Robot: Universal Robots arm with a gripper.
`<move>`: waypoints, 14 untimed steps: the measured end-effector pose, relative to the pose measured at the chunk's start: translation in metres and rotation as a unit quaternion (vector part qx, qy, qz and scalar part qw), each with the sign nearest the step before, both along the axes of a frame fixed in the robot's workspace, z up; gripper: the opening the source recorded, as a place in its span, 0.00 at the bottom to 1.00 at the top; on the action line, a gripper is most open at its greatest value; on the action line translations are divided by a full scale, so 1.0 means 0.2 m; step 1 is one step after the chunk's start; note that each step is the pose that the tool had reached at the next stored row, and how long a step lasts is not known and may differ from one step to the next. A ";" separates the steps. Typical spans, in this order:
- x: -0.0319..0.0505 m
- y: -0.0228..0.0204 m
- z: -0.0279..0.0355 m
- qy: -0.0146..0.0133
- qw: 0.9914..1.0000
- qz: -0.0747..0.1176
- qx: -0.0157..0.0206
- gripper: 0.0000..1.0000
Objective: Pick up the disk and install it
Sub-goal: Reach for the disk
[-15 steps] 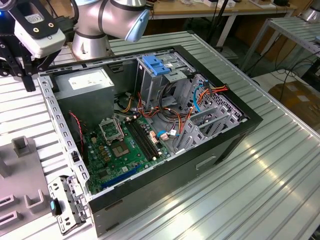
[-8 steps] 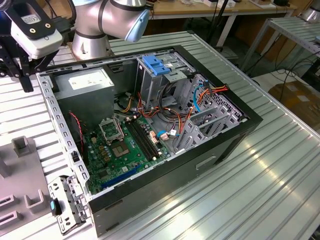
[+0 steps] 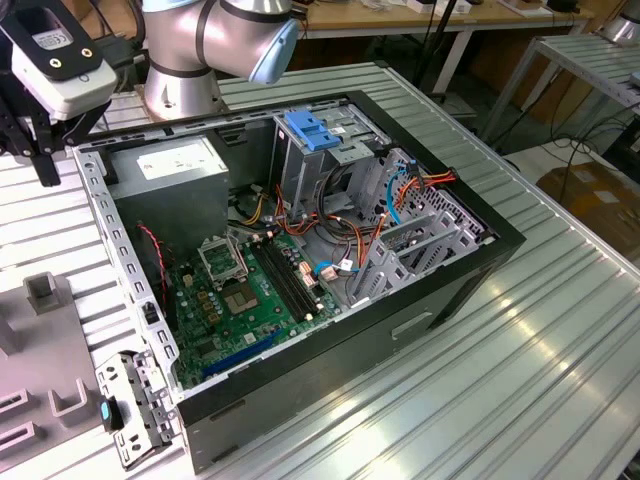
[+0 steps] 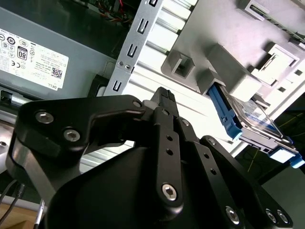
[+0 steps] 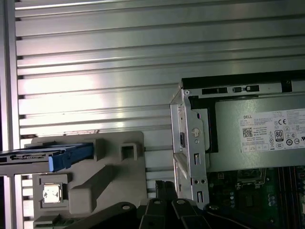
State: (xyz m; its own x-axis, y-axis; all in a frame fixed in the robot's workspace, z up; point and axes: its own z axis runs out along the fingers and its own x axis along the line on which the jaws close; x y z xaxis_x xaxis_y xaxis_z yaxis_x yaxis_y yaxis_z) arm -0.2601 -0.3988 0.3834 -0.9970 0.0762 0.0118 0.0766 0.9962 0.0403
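The disk (image 4: pixel 250 121) is a flat, hard thing with a dark, shiny face and a blue plastic frame (image 4: pixel 224 112) around it. It will most likely not bend at all. It is probably a bit heavy for how thin it is, and its smooth faces may be slippery. The parts inside can break, so it should not be bumped or dropped. It stands on its thin edge in the grey holder (image 5: pixel 112 167). The best place to take hold looks like the two flat faces, one finger on each side, near the middle of the free edge. The blue end tabs (image 5: pixel 71 155) seem softer and would be a poor place to squeeze.

In the exterior view, the gripper (image 3: pixel 44 165) hangs at the upper left of the frame, over the ribbed table (image 3: pixel 560 330). Part of the grey holder sits at the lower left. The open computer case (image 3: pixel 300 390) sits in the middle, with the power supply (image 3: pixel 170 160) in the corner nearest the gripper and a light-blue bracket (image 3: pixel 305 130) further right.

In both wrist views the gripper is above bare table, between the holder and the corner of the case. Its fingers (image 4: pixel 167 124) look pressed together with nothing between them. The disk is off to one side and lower down, apart from the gripper and not touching it.
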 end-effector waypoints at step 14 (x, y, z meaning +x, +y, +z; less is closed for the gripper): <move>-0.042 0.000 -0.004 0.001 1.000 0.000 0.000 0.11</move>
